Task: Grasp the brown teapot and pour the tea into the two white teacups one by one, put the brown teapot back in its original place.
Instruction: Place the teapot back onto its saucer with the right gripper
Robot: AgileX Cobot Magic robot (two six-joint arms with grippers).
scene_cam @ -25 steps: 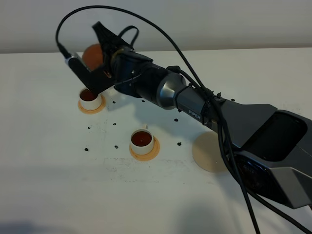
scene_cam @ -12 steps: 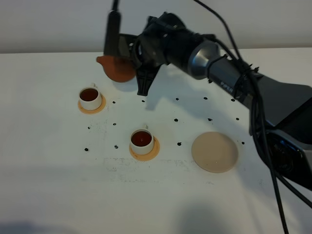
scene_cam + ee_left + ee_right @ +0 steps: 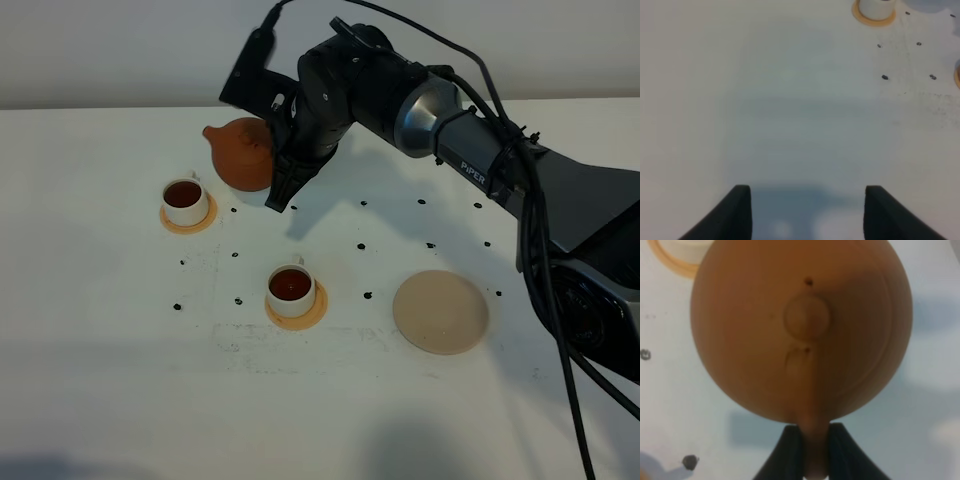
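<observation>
1. The brown teapot (image 3: 243, 152) hangs in the air over the far part of the white surface (image 3: 120, 380), its short spout pointing toward the left side of the high view and its body roughly level.
2. From the right wrist camera the teapot (image 3: 801, 330) is seen from straight above: round lid, small knob in the middle, and the loop handle running back between the fingers.
3. The right hand (image 3: 809, 450) is clenched on that handle, one dark finger on each side of it (the log and the wrist view agree here). In the high view the right hand (image 3: 281, 168) sits just behind the pot, with the arm reaching across from the right.
4. The far white teacup (image 3: 186, 200) stands on an orange-tan coaster (image 3: 187, 222), just below and to the left of the pot in the high view; dark tea (image 3: 183, 193) fills it.
5. The near white teacup (image 3: 291, 290) rests on its own orange-tan coaster (image 3: 318, 305) nearer the middle, also holding tea (image 3: 289, 284).
6. The pale beige coaster (image 3: 440, 311) lies bare to the right of the near cup, well apart from the teapot.
7. Small dark dots (image 3: 361, 246) are scattered over the surface between the cups and the coaster.
8. The left hand (image 3: 807, 212) is released, its two dark fingertips spread wide above bare surface, with a cup on a coaster (image 3: 874, 11) at the far edge of that view.
</observation>
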